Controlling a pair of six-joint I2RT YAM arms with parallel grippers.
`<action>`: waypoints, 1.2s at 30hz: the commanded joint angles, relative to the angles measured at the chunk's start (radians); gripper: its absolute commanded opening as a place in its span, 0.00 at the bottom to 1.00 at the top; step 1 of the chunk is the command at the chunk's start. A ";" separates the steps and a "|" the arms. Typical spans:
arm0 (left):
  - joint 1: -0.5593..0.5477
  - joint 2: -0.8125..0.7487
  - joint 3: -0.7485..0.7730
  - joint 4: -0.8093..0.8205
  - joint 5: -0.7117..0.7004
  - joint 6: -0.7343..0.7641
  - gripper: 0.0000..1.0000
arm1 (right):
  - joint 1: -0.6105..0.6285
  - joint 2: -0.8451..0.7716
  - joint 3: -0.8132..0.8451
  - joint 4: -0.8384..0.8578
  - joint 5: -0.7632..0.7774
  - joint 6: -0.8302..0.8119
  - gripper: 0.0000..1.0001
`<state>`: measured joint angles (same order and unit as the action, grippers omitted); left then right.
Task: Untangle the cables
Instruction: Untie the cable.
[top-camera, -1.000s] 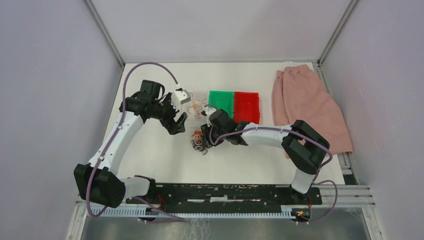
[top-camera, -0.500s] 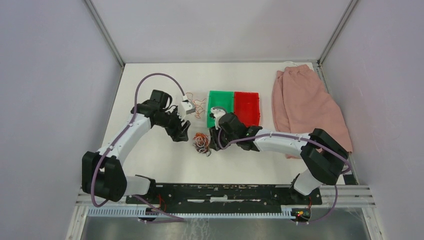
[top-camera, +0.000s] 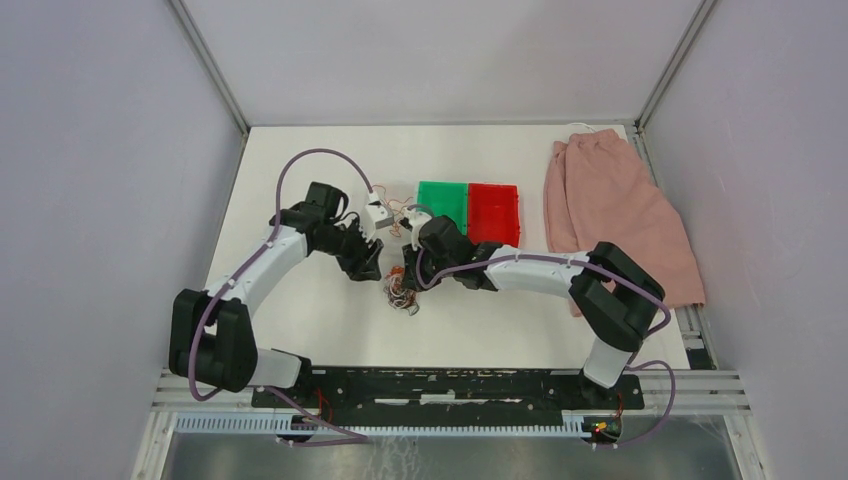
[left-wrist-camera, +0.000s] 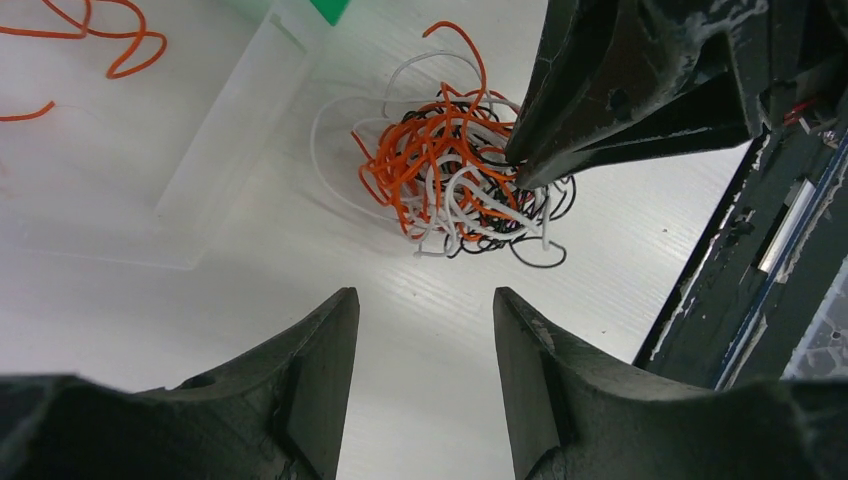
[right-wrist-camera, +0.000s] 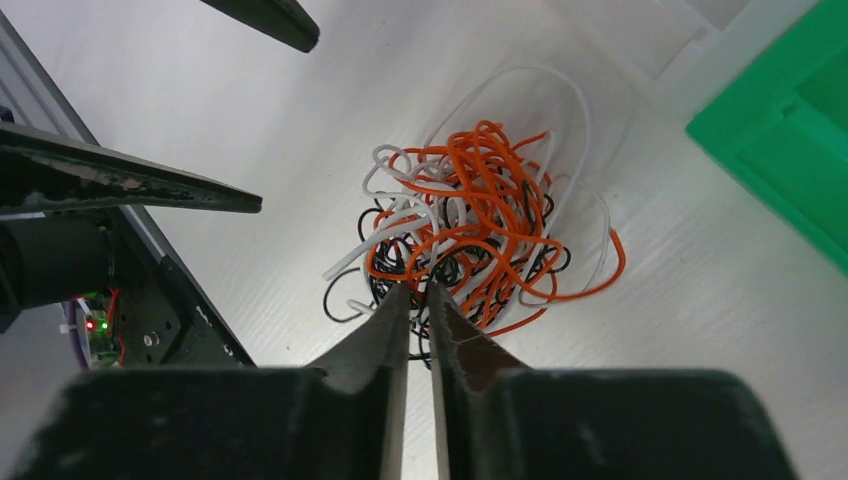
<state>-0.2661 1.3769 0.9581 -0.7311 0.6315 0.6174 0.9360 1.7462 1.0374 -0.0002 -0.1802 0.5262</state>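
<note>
The cables (top-camera: 402, 291) lie as a roundish clump mid-table with no clear long axis, one white loop straying toward the green bin (top-camera: 443, 203). The right gripper (right-wrist-camera: 418, 292), nearly closed, probably nips a strand at the clump's edge. The left gripper (left-wrist-camera: 425, 300) hovers near the clump, about half open and empty. The table (top-camera: 300, 320) is white and the walls (top-camera: 100, 200) pale lilac.

Cables (right-wrist-camera: 470, 220) at the right gripper (right-wrist-camera: 418, 292) tips: smooth, slightly glossy plastic sheath. Its fingers (right-wrist-camera: 360, 350): matt black plastic, scuffed. Table (right-wrist-camera: 250, 120) beneath: white, faintly ribbed, soft sheen. Green bin (right-wrist-camera: 790, 150) beyond the tips: glossy plastic. Pink cloth (top-camera: 610, 210) at the table's right edge: matt.
</note>
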 joint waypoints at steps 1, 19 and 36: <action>-0.002 -0.028 -0.026 0.029 0.066 0.049 0.59 | 0.007 -0.048 -0.019 0.017 -0.048 -0.019 0.13; -0.039 -0.055 -0.005 0.035 0.101 0.048 0.56 | -0.069 -0.250 -0.103 -0.045 -0.077 0.000 0.44; -0.039 -0.077 0.074 -0.077 0.088 0.072 0.53 | -0.099 -0.050 -0.031 -0.043 -0.018 0.024 0.57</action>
<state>-0.3042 1.3319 0.9722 -0.7822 0.7090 0.6479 0.8402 1.6547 0.9504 -0.1112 -0.1993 0.5320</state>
